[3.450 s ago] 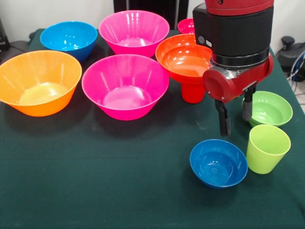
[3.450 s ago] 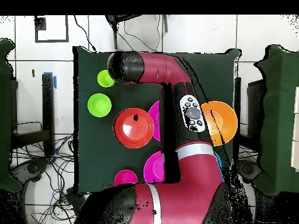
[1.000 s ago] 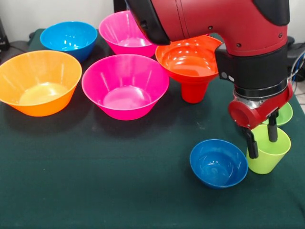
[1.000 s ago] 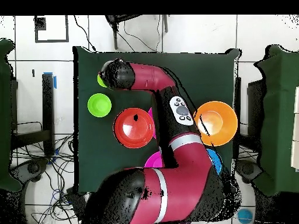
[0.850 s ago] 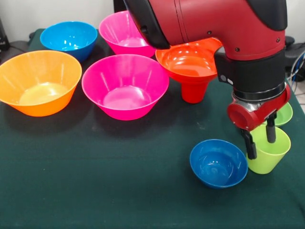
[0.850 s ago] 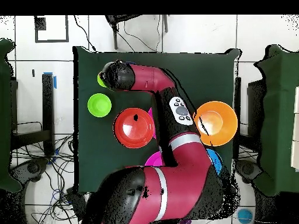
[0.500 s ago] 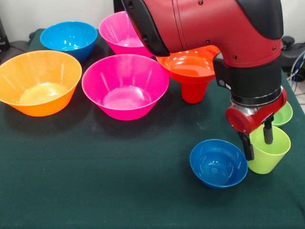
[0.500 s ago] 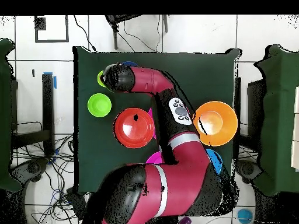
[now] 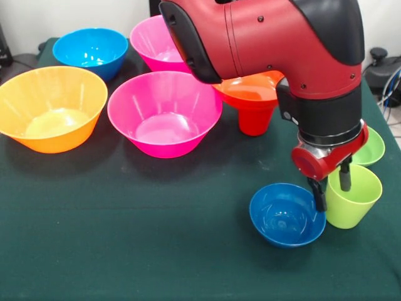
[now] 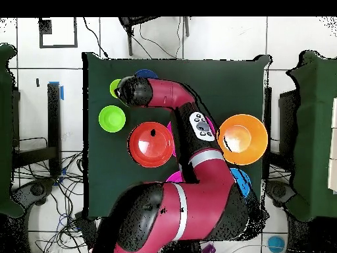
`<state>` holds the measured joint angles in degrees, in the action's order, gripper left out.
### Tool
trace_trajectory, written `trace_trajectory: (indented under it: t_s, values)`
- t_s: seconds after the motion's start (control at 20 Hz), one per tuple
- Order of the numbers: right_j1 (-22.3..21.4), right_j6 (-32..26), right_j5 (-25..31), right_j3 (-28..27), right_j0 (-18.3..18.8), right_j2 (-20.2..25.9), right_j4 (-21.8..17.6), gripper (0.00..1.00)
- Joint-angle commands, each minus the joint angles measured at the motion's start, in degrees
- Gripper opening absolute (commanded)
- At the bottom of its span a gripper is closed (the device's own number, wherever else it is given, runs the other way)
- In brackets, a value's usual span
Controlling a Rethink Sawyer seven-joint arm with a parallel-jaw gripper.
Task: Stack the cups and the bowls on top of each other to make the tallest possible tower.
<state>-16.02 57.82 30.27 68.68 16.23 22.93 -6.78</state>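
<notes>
The lime green cup (image 9: 354,202) stands upright at the front right, next to the small blue bowl (image 9: 287,215). My gripper (image 9: 332,187) is open and low over the cup's left wall: one finger is inside the cup, the other outside between cup and blue bowl. The red cup (image 9: 254,120) stands upside down with the wide red-orange bowl (image 9: 250,89) on it, partly hidden by the arm. The small green bowl (image 9: 376,148) lies behind the green cup. In the overhead view the arm's head covers most of the green cup (image 10: 115,87).
Two big pink bowls (image 9: 164,113) (image 9: 148,39), the yellow-orange bowl (image 9: 50,108) and the mid-sized blue bowl (image 9: 91,50) fill the left and back. The small red bowl is hidden behind the arm. The table's right edge is close to the green cup.
The gripper has moved from above the gap behind the small blue bowl down onto the green cup's rim. In the last half second it shifted slightly left. The cups and bowls have not moved.
</notes>
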Motion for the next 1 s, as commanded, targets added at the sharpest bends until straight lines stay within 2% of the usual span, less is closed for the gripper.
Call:
trace_trajectory:
  t_s: [0.05,1.0]
  values:
    - [0.9,1.6,2.9,-1.5,-1.7,-2.1,-5.3,1.00]
    - [1.1,1.6,2.0,-0.8,-1.9,-2.5,-4.9,1.00]
